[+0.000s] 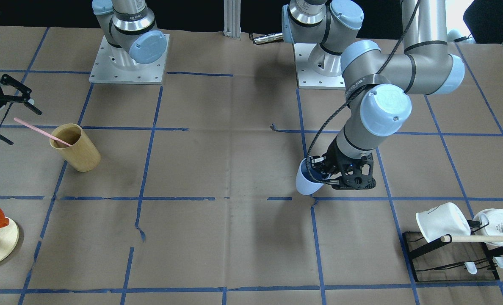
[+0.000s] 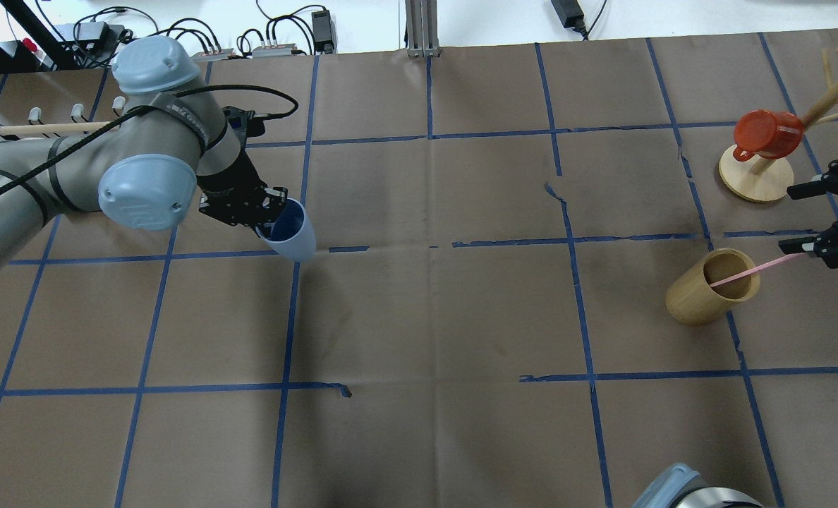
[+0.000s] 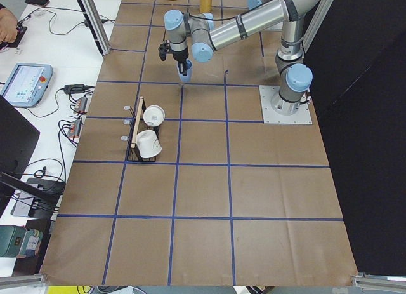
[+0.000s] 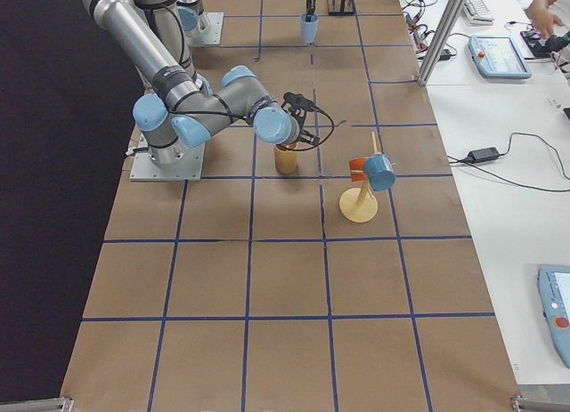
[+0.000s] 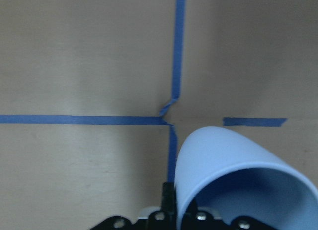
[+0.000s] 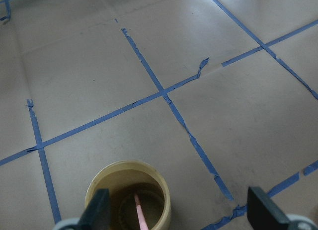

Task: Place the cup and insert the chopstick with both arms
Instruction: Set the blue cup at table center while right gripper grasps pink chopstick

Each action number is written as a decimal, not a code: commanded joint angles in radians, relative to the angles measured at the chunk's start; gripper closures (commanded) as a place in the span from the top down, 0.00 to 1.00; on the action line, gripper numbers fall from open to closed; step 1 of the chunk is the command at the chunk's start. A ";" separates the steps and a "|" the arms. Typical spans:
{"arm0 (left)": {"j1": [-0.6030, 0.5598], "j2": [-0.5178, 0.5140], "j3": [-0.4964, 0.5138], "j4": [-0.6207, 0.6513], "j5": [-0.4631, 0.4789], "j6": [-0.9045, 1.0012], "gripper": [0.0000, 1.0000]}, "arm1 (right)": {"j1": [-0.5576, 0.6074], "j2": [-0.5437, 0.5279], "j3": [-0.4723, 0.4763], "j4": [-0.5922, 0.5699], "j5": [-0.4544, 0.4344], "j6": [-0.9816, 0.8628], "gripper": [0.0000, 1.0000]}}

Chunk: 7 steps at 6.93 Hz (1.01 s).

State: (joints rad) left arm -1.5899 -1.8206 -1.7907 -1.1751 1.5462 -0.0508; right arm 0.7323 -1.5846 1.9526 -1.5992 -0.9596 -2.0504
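Observation:
My left gripper (image 1: pixel 321 174) is shut on the rim of the light-blue cup (image 1: pixel 305 184) and holds it tilted a little above the table, over a tape crossing. It also shows in the overhead view (image 2: pixel 290 231) and the left wrist view (image 5: pixel 233 160). The pale-pink chopstick (image 1: pixel 40 131) leans in the tan wooden cup (image 1: pixel 77 149) at the far side of the table. My right gripper (image 2: pixel 805 219) is open. Its fingers straddle the chopstick's (image 6: pixel 139 212) upper end without closing on it.
A black rack (image 1: pixel 450 258) with white mugs (image 1: pixel 442 222) and a beige wooden rod (image 1: pixel 484 239) stands beside my left arm. A wooden mug tree (image 2: pixel 756 176) with an orange mug (image 2: pixel 764 134) stands close to my right gripper.

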 commanded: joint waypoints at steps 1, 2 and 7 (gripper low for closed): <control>-0.155 -0.041 0.066 0.011 -0.005 -0.174 0.03 | -0.023 0.005 0.041 -0.004 -0.004 -0.062 0.96; -0.210 -0.101 0.114 0.056 -0.009 -0.251 0.02 | -0.027 0.005 0.046 -0.005 -0.005 -0.065 0.96; -0.314 -0.247 0.201 0.098 -0.003 -0.320 0.04 | -0.048 0.040 0.049 -0.015 -0.005 -0.111 0.96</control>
State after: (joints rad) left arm -1.8987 -2.0449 -1.6015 -1.0798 1.5503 -0.3717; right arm 0.6873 -1.5485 2.0017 -1.6128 -0.9649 -2.1587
